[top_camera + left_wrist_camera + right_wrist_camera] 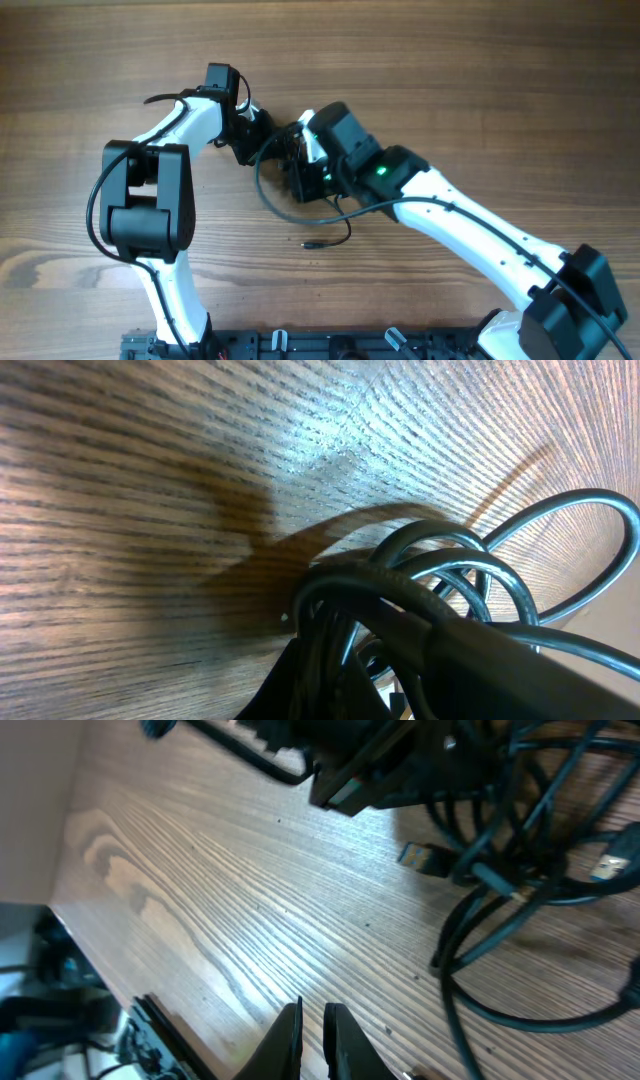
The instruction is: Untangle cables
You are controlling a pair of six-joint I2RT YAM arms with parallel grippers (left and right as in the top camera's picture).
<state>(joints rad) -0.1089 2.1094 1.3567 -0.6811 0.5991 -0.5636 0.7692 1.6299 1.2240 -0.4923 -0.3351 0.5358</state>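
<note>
Left gripper [243,128] reads to me as clamped shut on the cables [385,572]: in its wrist view the black cords bunch right up against the dark fingers and loop away over the wood. Right gripper [313,1040] is all but closed, only a thin slit between its two fingers, and nothing is in that slit; it hangs over bare table [450,80] just short of the tangle, touching none of it. Counting what I can: two arms, two grippers, one knot of cables. How many separate cords are in the knot I cannot tell, they overlap too much. From the right wrist I see two plug ends, one metal-tipped plug [420,855] and a second plug [610,868] at the far right. From overhead the knot sits mid-table between both wrists, with one loose loop running towards the near edge and ending in a small connector [310,243] lying flat on the wood.
</note>
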